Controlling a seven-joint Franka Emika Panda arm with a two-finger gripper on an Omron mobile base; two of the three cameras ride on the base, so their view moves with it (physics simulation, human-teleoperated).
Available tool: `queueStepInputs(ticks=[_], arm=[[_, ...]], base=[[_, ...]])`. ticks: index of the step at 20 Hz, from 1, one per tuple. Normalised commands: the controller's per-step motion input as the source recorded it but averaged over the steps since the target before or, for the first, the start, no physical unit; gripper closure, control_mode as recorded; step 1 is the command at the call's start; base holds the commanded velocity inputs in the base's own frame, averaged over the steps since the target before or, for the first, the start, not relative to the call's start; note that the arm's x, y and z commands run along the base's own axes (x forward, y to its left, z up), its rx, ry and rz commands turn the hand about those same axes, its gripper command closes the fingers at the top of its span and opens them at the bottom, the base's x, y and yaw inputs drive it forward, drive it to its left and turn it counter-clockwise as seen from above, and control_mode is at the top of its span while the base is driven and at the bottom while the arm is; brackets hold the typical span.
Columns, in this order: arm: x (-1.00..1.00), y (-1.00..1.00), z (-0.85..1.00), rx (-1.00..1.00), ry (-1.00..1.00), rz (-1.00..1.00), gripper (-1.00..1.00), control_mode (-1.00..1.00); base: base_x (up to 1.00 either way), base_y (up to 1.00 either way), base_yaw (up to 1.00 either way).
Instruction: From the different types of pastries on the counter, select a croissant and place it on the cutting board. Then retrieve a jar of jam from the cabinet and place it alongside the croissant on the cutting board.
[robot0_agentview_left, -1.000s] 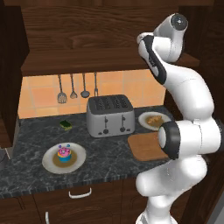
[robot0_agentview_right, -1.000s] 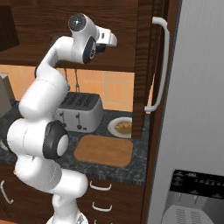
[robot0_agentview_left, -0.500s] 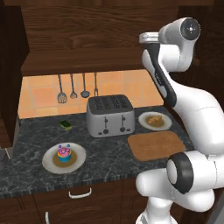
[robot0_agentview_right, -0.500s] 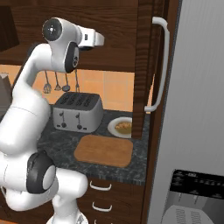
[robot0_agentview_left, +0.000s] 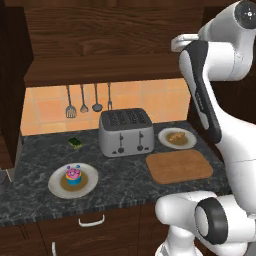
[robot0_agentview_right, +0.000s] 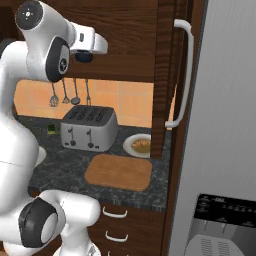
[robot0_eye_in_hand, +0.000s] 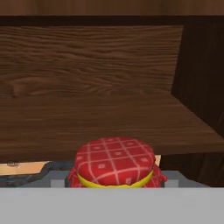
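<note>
In the hand view the jar of jam (robot0_eye_in_hand: 114, 162), with its red checked top, sits low and close, in front of the cabinet shelf (robot0_eye_in_hand: 87, 122). My gripper (robot0_agentview_right: 84, 56) is shut on the jar, high beside the dark wood cabinet (robot0_agentview_left: 100, 50); its fingers are hidden. On the counter (robot0_agentview_left: 30, 150) the croissant (robot0_agentview_left: 176, 136) (robot0_agentview_right: 141, 145) lies on a white plate behind the bare cutting board (robot0_agentview_left: 178, 166) (robot0_agentview_right: 119, 171). The frosted cake (robot0_agentview_left: 73, 176) sits on another plate at the front left.
A silver toaster (robot0_agentview_left: 125, 131) (robot0_agentview_right: 89, 128) stands left of the croissant's plate. Utensils (robot0_agentview_left: 83, 100) hang on the orange wall, and a small green sponge (robot0_agentview_left: 75, 142) lies below them. A tall panel with a white handle (robot0_agentview_right: 181, 75) and a grey fridge (robot0_agentview_right: 225, 125) close off the right.
The hand has drawn back from the cabinet, moving left in the right base view with the jar. The upper arm has swung toward the cameras. Counter items are unmoved.
</note>
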Motion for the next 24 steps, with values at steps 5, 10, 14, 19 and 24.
queueStepInputs(ticks=[5, 10, 14, 19, 24], arm=[[-1.0, 0.0, -0.67, -0.06, 0.12, 0.0, 1.0, -1.0], [-1.0, 0.0, -0.95, -0.14, 0.05, 0.0, 1.0, -1.0], [-1.0, 0.0, -0.99, -0.16, 0.0, 0.0, 1.0, -1.0], [-1.0, 0.05, -0.7, -0.03, 0.02, -0.04, 1.0, -1.0], [-0.38, 0.04, -0.58, 0.07, 0.1, -0.09, 1.0, -1.0]], base=[[0.0, 0.0, 0.0], [0.0, 0.0, 0.0], [0.0, 0.0, 0.0], [0.0, 0.0, 0.0], [0.0, 0.0, 0.0]])
